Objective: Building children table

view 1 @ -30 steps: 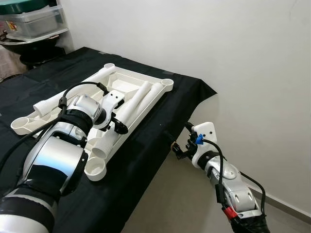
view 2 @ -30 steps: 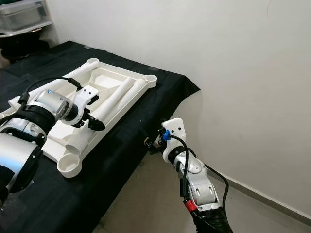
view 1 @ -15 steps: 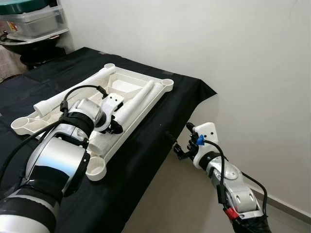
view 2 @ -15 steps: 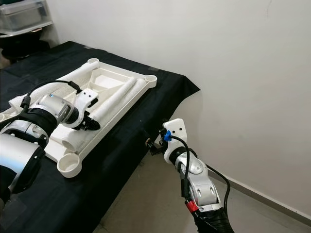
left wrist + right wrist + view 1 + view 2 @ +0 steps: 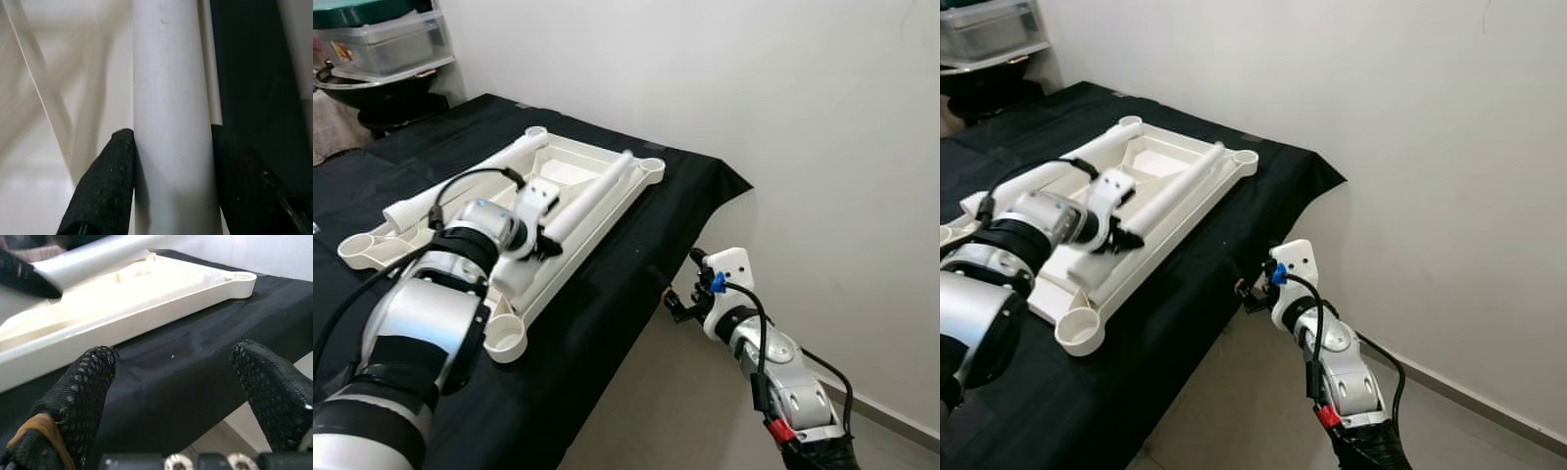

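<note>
Tabletop (image 5: 570, 164), white plastic, lies upside down on the black cloth (image 5: 636, 257) covering the work surface, ribbed underside up, round leg sockets at the corners. Three sockets can be counted in the left eye view: far left corner, far right corner (image 5: 651, 166), near right corner (image 5: 506, 341); a fourth on the near left is partly cut by the arm. Left arm covers much of the near half of the tabletop, so anything lying under it can't be made out.

White tube legs: three made out. One leg (image 5: 592, 193) is lifted at a slant over the tabletop, far end blurred. A second leg (image 5: 411, 208) sits along the left rim, partly hidden, and a third along the right rim.

Left gripper (image 5: 544, 242) is clamped on the lower part of the raised leg; left wrist view shows a black finger (image 5: 105, 186) pressed on each side of the tube (image 5: 171, 117).

Right gripper (image 5: 679, 304) hangs off the table's right edge, above the floor (image 5: 675, 411), touching nothing. Right wrist view shows its fingers (image 5: 80, 382) spread wide apart, nothing between them, pointed at the cloth edge and tabletop rim (image 5: 146, 318).

Stacked storage bins (image 5: 382, 44) at far left, cut off by the frame.
</note>
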Robot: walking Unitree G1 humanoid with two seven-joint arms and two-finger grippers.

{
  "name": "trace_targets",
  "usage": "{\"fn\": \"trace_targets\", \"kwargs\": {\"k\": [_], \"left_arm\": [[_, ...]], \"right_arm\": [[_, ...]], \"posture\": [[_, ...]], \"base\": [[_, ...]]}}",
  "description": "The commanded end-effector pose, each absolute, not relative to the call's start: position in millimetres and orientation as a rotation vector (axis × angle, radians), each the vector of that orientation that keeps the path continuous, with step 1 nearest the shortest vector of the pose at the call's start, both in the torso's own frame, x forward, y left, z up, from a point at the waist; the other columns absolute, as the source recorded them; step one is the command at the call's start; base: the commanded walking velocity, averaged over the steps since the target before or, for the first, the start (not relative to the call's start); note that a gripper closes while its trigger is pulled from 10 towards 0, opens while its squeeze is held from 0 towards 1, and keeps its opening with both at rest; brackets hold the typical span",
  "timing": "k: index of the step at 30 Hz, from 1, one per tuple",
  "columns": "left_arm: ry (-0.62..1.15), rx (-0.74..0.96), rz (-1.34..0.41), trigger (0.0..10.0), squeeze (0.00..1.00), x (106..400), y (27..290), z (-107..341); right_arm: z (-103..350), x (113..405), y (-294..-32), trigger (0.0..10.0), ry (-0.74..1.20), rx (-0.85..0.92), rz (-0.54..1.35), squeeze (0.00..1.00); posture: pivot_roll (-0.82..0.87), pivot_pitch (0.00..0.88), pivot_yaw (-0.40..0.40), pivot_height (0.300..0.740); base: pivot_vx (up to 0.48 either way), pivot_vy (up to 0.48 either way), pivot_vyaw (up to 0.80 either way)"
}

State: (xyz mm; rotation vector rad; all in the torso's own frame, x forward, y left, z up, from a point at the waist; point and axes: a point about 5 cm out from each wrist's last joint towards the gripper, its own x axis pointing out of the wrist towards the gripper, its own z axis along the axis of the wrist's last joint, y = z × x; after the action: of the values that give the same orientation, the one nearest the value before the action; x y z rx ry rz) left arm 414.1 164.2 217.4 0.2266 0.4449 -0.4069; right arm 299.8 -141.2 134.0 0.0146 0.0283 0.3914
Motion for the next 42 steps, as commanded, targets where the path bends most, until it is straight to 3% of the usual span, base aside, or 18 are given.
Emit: {"fn": "trace_targets", "kwargs": {"k": [1, 3, 7, 10, 11, 13, 14, 20, 21, 22, 24, 25, 27, 29, 32, 42], "left_arm": [[0.287, 0.172, -0.420, 0.0, 0.00, 419.5, 163.5, 248.1], [0.127, 0.058, -0.505, 0.0, 0.00, 418.0, 164.2, 267.2], [0.053, 0.003, -0.547, 0.0, 0.00, 415.8, 166.0, 275.2], [-0.042, -0.098, -0.705, 0.0, 0.00, 406.0, 162.8, 281.9], [-0.125, -0.157, -0.916, 1.7, 0.00, 388.2, 157.6, 279.2], [-0.141, -0.163, -0.976, 1.7, 0.00, 382.1, 155.8, 276.6], [-0.161, -0.146, -1.050, 10.0, 0.00, 372.4, 152.3, 269.2], [-0.189, -0.151, -1.195, 10.0, 0.00, 347.7, 139.1, 247.1], [-0.203, -0.184, -1.212, 10.0, 0.00, 342.4, 135.7, 242.5], [-0.220, -0.212, -1.217, 10.0, 0.00, 338.5, 132.6, 238.2], [-0.220, -0.212, -1.217, 10.0, 0.00, 338.5, 132.6, 238.2], [-0.242, -0.236, -1.230, 10.0, 0.00, 334.2, 130.3, 235.7], [-0.242, -0.236, -1.230, 10.0, 0.00, 334.2, 130.3, 235.7], [-0.277, -0.276, -1.278, 10.0, 0.00, 325.1, 126.3, 235.4], [-0.288, -0.289, -1.327, 10.0, 0.00, 316.4, 124.1, 236.4], [-0.265, -0.277, -1.454, 10.0, 0.00, 285.8, 122.5, 228.5]], "right_arm": [[147.2, 301.7, -142.7, 10.0, -0.031, 0.075, 0.379, 0.00], [160.8, 304.5, -143.9, 10.0, -0.078, 0.168, 0.387, 0.00], [168.5, 305.7, -145.2, 10.0, -0.105, 0.216, 0.396, 0.00], [184.3, 306.3, -145.6, 10.0, -0.163, 0.321, 0.464, 0.00], [212.3, 303.4, -144.7, 10.0, -0.272, 0.434, 0.598, 0.00], [221.3, 301.7, -144.5, 10.0, -0.307, 0.464, 0.644, 0.00], [235.7, 298.6, -148.0, 10.0, -0.370, 0.513, 0.707, 0.00], [259.6, 291.9, -167.9, 10.0, -0.481, 0.638, 0.829, 0.00], [260.1, 288.9, -174.6, 10.0, -0.487, 0.648, 0.878, 1.00], [259.0, 281.6, -177.4, 10.0, -0.477, 0.610, 0.964, 1.00], [259.0, 281.6, -177.4, 10.0, -0.477, 0.610, 0.964, 1.00], [256.3, 271.9, -174.3, 10.0, -0.441, 0.524, 1.073, 1.00], [256.3, 271.9, -174.3, 10.0, -0.441, 0.524, 1.073, 1.00], [251.0, 256.9, -163.6, 10.0, -0.353, 0.417, 1.267, 1.00], [249.3, 253.6, -158.0, 10.0, -0.311, 0.403, 1.340, 1.00], [245.8, 260.6, -159.5, 10.0, -0.264, 0.396, 1.351, 1.00]], "posture": [[-0.10, 0.000, -0.021, 0.740], [-0.10, 0.000, -0.027, 0.740], [-0.09, 0.000, -0.028, 0.740], [-0.10, 0.000, -0.027, 0.740], [-0.11, 0.000, -0.022, 0.740], [-0.11, 0.000, -0.022, 0.740], [-0.11, 0.000, -0.020, 0.740], [-0.12, 0.000, -0.018, 0.740], [-0.13, 0.000, -0.019, 0.740], [-0.13, 0.000, -0.026, 0.740], [-0.13, 0.000, -0.026, 0.740], [-0.13, 0.000, -0.027, 0.740], [-0.13, 0.000, -0.027, 0.740], [-0.14, 0.000, -0.033, 0.740], [-0.14, 0.000, -0.035, 0.740], [-0.13, 0.000, -0.032, 0.740]], "base": [[0.000, 0.000, 0.00], [0.000, 0.000, 0.00], [0.000, 0.000, 0.00], [0.000, 0.000, 0.00], [0.000, 0.000, 0.00], [0.000, 0.000, 0.00], [0.000, 0.000, 0.00], [0.000, 0.000, 0.00], [0.000, 0.000, 0.00], [0.000, 0.000, 0.00], [0.000, 0.000, 0.00], [0.000, 0.000, 0.00], [0.000, 0.000, 0.00], [0.000, 0.000, 0.00], [0.000, 0.000, 0.00], [0.000, 0.000, 0.00]]}}
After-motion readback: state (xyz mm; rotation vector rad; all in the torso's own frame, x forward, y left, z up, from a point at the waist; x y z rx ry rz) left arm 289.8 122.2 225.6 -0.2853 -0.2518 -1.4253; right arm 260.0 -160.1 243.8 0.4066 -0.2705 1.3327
